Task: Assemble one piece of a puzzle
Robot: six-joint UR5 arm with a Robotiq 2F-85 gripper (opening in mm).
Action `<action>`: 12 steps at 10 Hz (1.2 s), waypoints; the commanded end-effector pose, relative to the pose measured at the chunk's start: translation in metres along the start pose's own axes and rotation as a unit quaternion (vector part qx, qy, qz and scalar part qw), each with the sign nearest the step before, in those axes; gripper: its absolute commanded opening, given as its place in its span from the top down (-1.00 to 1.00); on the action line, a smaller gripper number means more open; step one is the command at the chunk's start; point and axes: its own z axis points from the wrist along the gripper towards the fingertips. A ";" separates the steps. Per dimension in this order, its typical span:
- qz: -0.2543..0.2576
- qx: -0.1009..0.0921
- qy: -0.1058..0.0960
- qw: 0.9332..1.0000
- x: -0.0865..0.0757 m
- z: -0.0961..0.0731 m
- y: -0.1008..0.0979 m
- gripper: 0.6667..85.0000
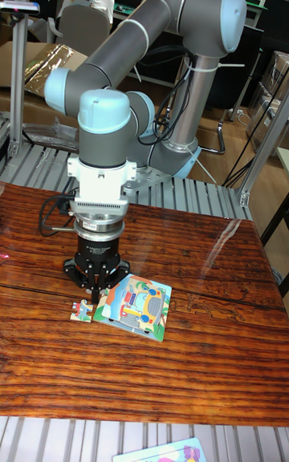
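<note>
A colourful puzzle board (136, 307) with a cartoon vehicle picture lies flat on the wooden table (201, 350). One loose puzzle piece (79, 312) rests on the table against the board's left edge. My gripper (95, 293) points straight down over the seam between the piece and the board, its tips just above or touching them. The dark fingers (91, 284) stand close together, and nothing shows between them. The gripper body hides the board's upper left corner.
A black cable (50, 217) hangs in a loop left of the wrist. Another colourful puzzle (160, 452) pokes in at the bottom edge on the metal slats. The arm's base (172, 161) stands behind the table. A person sits far back.
</note>
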 end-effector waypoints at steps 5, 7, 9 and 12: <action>-0.005 0.004 -0.006 1.000 0.008 0.006 -0.003 0.98; -0.010 0.004 -0.003 1.000 0.010 0.006 -0.003 0.98; -0.008 0.013 0.021 1.000 0.022 0.006 -0.008 0.98; -0.004 0.023 0.049 0.999 0.037 0.005 -0.013 0.98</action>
